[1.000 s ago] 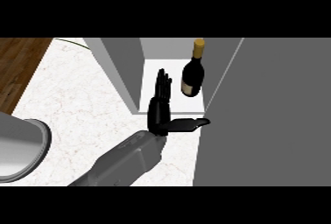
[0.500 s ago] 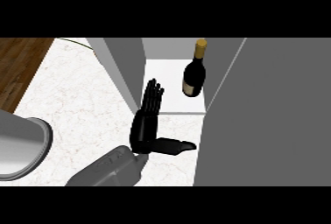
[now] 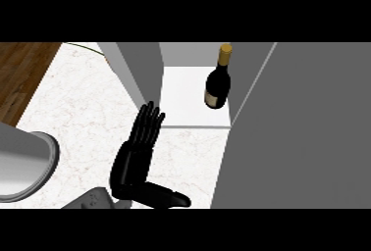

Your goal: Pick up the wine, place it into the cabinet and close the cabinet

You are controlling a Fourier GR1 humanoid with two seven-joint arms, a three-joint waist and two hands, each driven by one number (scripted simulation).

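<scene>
Head view, steeply down onto the pale marble counter (image 3: 80, 108): shows the wine bottle (image 3: 217, 88) already upright inside the cabinet (image 3: 196, 110), on its white floor, close to the right side and well back from the front lip. Counts as the pick and the place apparently done, judging by how things lie. Shows nothing touching the bottle, with clear space between it and the left hand (image 3: 134, 162). Finds that hand out in front of the opening, over the counter, holding nothing: fingers (image 3: 148, 122) straight and together, tips up by the cabinet's grey left wall (image 3: 138, 68) near the front edge of the shelf, thumb (image 3: 163, 196) stuck out sideways towards the right. Looks flat and relaxed, not curled round anything. Catches just a sliver of grey forearm at the bottom edge. No sign of the right hand anywhere in view. Leaves the closing to do: broad grey panel (image 3: 304, 137) at the right, most likely the cabinet door, stands swung wide, the opening plainly uncovered. Calls for getting a hand to that panel and pushing it across, and from here cannot tell which hand will take it. Elsewhere, a rounded pale grey object (image 3: 22, 166) at the left edge, only partly in frame, and dark wood (image 3: 22, 68) beyond the counter's corner.
</scene>
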